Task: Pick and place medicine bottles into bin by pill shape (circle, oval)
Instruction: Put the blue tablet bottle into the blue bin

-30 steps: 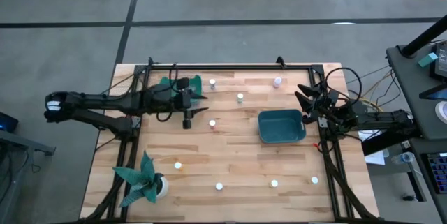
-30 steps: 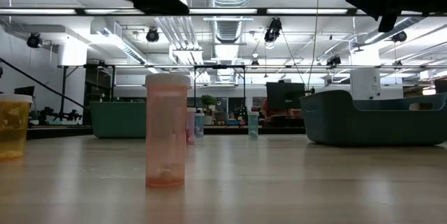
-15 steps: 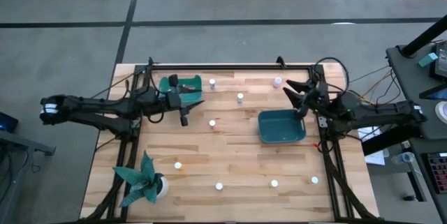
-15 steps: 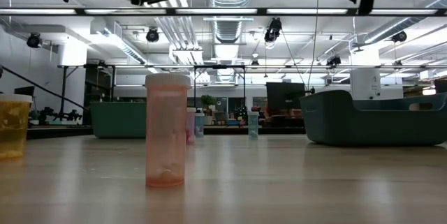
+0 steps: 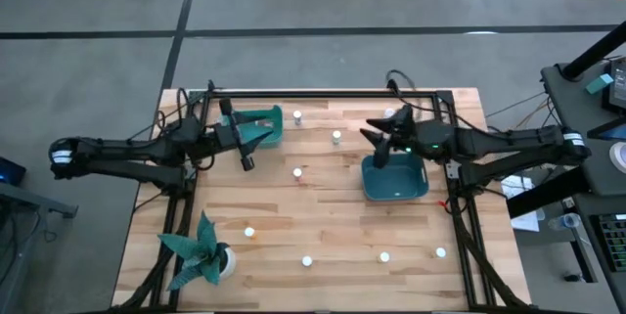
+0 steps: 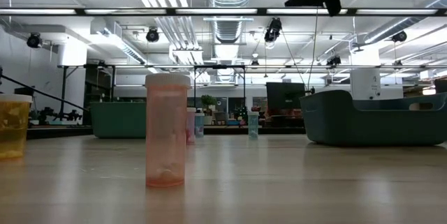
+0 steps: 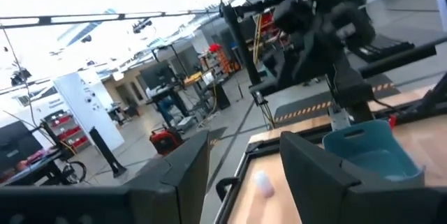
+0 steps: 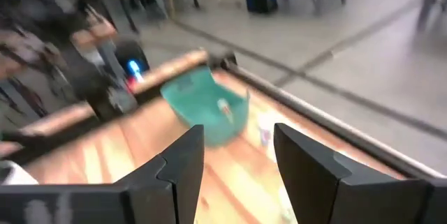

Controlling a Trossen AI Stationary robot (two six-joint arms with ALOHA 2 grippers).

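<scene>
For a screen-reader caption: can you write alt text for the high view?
Seen from above, a wooden table holds scattered small white medicine bottles and two teal bins: one at right, one at the far left. The left gripper hangs beside the left bin, the right gripper over the right bin's far edge, both jaws open. A teal paper plant sits at the near left corner.

Count, high view: eight medicine bottles [image 5: 297, 172] standing on the table [image 5: 333, 236]. Two teal bins [image 5: 395, 179]: one at the right, one at the rear left. One teal paper plant [image 5: 201, 250]. Two robot arms [image 5: 127, 151].
</scene>
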